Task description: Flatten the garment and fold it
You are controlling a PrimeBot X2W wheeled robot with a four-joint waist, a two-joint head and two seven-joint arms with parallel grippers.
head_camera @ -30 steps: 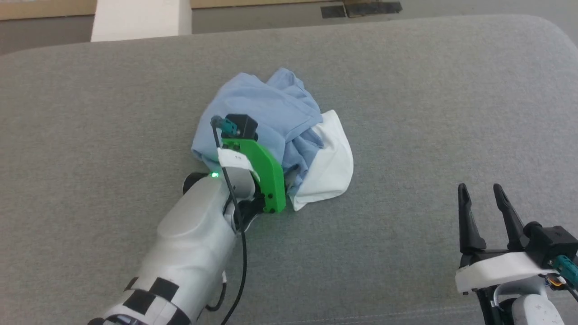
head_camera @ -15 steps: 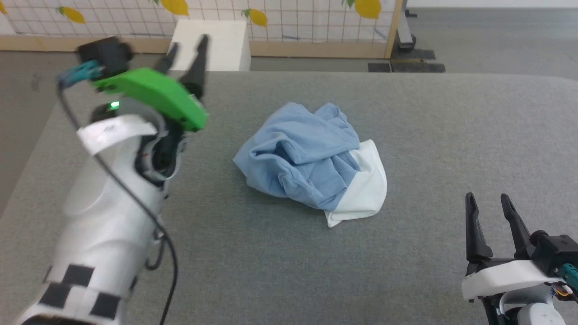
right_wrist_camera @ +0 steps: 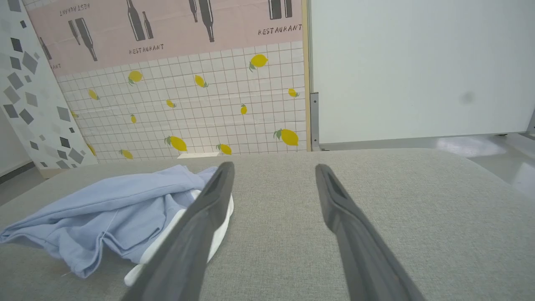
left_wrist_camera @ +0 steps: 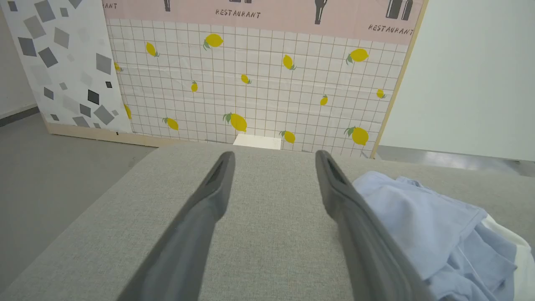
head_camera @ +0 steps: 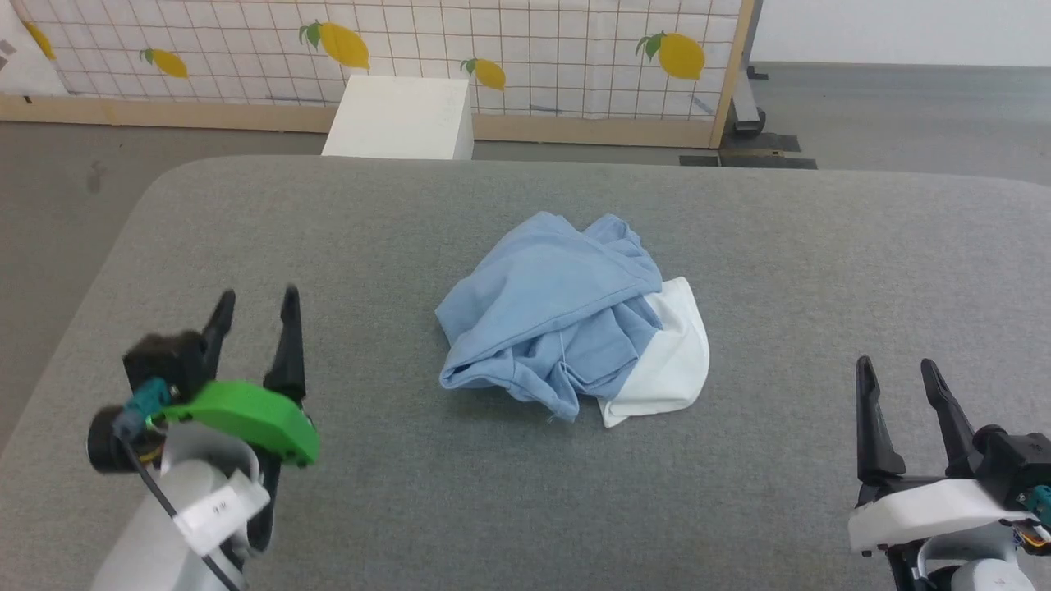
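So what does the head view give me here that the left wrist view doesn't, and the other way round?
Head view: the right gripper, jaws open, at lower right, and the whole crumpled light blue knit shirt with its white panel, lying clear of both arms. Left wrist view: a pink banner printed RESTAURANT with bottle shapes, and a white panel of grey squares. Shared: the shirt, the grey fabric-covered table, the lemon-print grid wall, the white box and the open left gripper.

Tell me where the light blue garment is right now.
In the head view the crumpled light blue garment lies centred on the grey padded table, between the left end effector and the right end effector, touching neither.
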